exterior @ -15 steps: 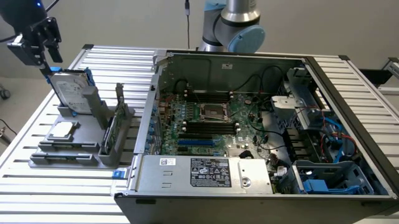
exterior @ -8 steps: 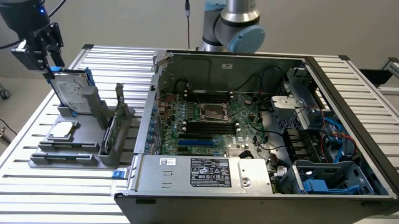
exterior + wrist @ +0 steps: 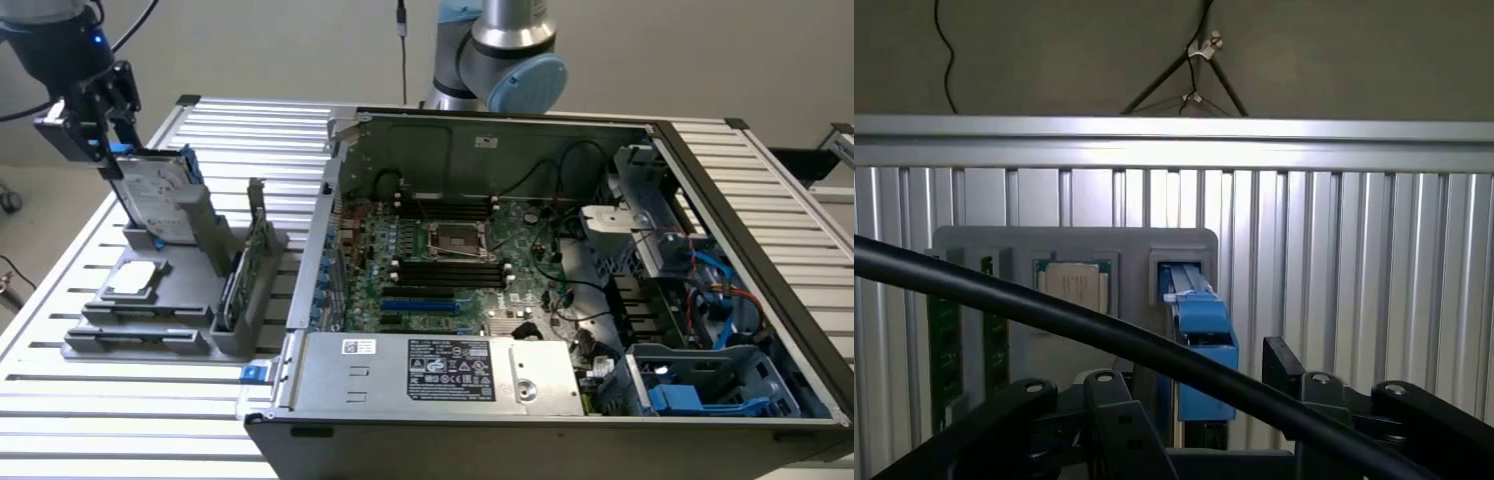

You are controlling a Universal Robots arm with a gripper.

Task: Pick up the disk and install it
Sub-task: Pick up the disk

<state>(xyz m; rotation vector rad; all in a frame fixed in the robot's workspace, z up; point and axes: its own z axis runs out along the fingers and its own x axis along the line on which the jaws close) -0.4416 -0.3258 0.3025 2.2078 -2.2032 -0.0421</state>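
The disk (image 3: 156,196) is a silver-grey drive with a white label in a blue carrier. It stands upright and a little tilted in a slot of the grey holder (image 3: 140,335) at the exterior view's left. My gripper (image 3: 115,148) hangs at the disk's top edge. In the wrist view the disk's blue carrier edge (image 3: 1204,345) rises out of the holder's slot between my fingers (image 3: 1116,415). A narrow gap shows on each side, so the gripper (image 3: 1199,378) is open around it.
The holder also carries a flat silver chip (image 3: 135,280) and a thin upright green card (image 3: 235,285). The opened computer case (image 3: 467,385) lies to the exterior view's right, with a blue-framed bay (image 3: 683,396) at its near corner. A black cable (image 3: 1034,305) crosses the wrist view.
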